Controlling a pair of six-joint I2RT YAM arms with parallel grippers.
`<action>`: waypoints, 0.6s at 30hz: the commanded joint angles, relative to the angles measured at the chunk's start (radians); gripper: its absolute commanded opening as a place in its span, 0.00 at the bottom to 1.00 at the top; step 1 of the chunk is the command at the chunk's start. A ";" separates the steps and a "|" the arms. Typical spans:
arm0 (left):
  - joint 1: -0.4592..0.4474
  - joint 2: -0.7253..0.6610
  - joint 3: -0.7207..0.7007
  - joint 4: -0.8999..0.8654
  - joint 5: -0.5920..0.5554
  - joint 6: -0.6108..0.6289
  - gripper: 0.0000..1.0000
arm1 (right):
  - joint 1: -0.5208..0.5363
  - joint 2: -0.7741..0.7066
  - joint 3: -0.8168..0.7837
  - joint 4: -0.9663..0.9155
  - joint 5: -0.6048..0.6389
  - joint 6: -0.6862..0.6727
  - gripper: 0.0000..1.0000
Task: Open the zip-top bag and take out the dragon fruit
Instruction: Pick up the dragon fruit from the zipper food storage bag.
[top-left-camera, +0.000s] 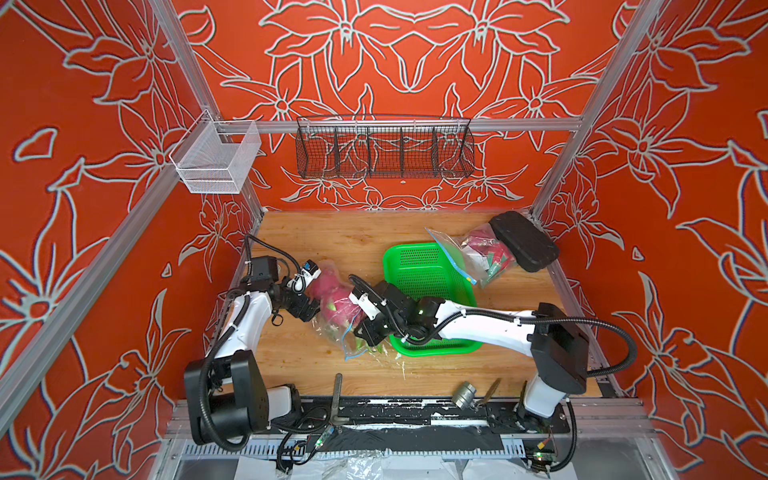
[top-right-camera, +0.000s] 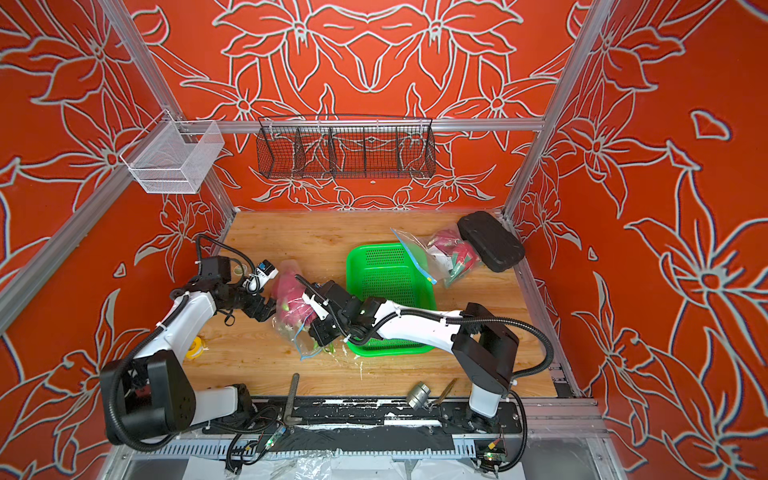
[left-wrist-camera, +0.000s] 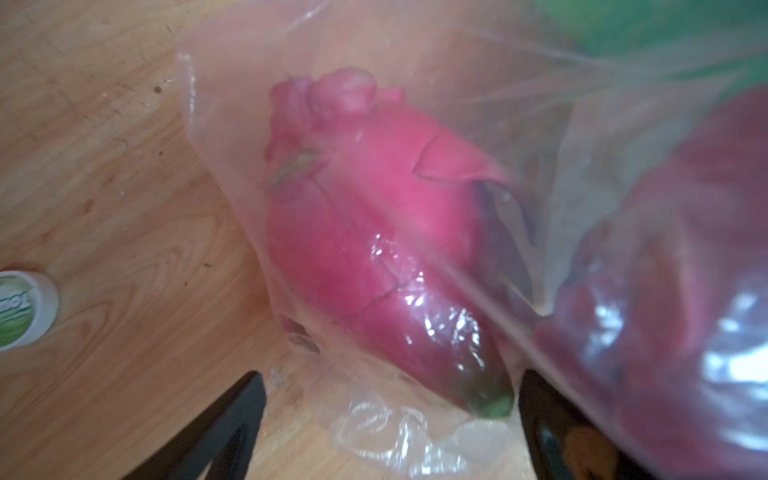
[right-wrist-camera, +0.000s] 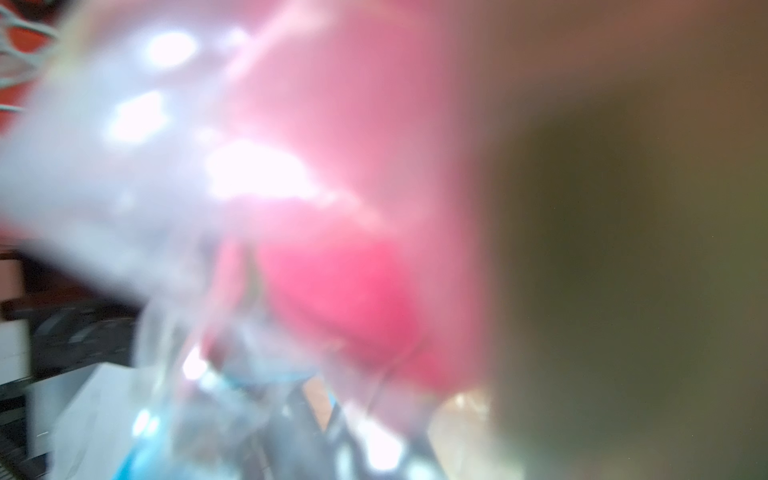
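The bag (right-wrist-camera: 124, 174) smears your right wrist lens. Your right gripper (top-left-camera: 362, 330) looks pinched on it near its mouth, and your left gripper (left-wrist-camera: 390, 376) is spread round its other end. The fruit (left-wrist-camera: 365, 232) sits inside, beside the tray (top-left-camera: 387, 266). A hard pull may slip the film free. Only the left wrist view shows the fruit sharply.

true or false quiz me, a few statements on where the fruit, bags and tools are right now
1. The green tray holds a dragon fruit. False: no fruit shows in it.
2. The left tool is open. True.
3. The dragon fruit between the arms lies bare, out of any bag. False: it is inside a clear zip-top bag.
4. A second bag lies beside the black pad. True.
5. The black wire basket holds a bag. False: nothing shows in it.
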 joint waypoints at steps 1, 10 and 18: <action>-0.047 0.056 -0.008 0.114 -0.050 -0.082 0.86 | -0.008 -0.047 -0.009 0.124 -0.147 0.026 0.00; -0.078 0.206 -0.020 0.263 -0.345 -0.120 0.48 | -0.016 -0.166 -0.162 0.105 -0.201 0.036 0.00; -0.083 0.284 -0.012 0.277 -0.466 -0.096 0.40 | -0.014 -0.330 -0.236 -0.144 -0.239 -0.067 0.00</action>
